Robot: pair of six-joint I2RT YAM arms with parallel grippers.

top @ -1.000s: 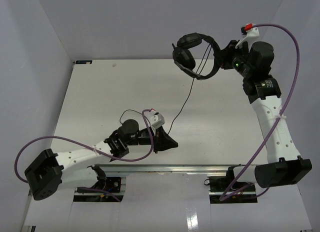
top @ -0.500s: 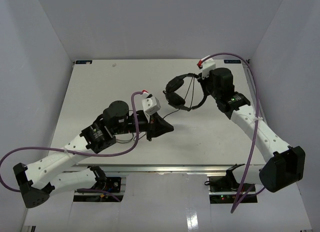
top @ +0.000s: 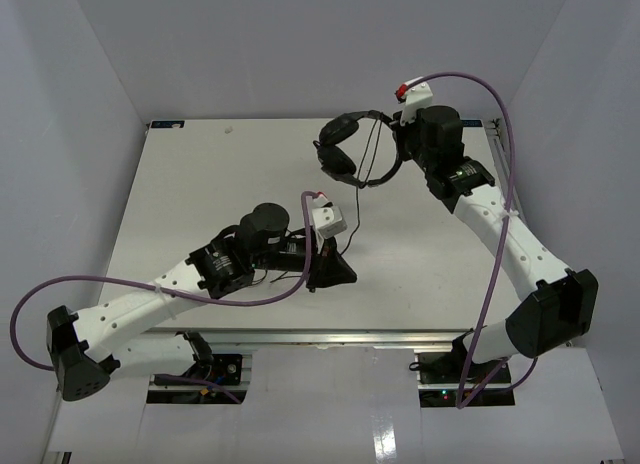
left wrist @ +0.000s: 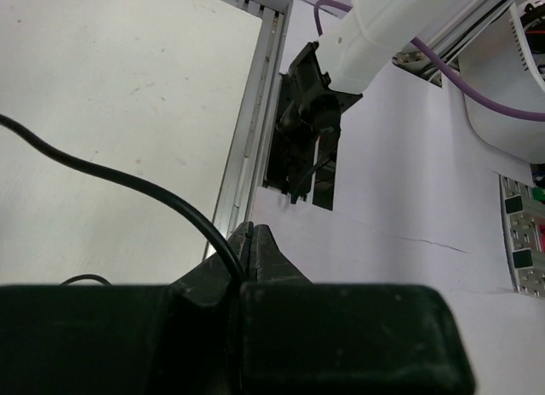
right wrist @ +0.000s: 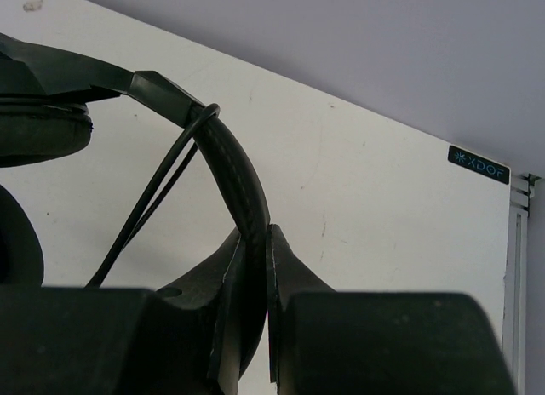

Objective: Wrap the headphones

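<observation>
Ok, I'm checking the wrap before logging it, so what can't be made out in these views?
Plug end of the cable: left wrist view, lost behind the left gripper; top view, too small.
The earcups of the headphones: right wrist view, cut by the left edge.
Cable turns round the headband: top view, too thin to count.
</observation>
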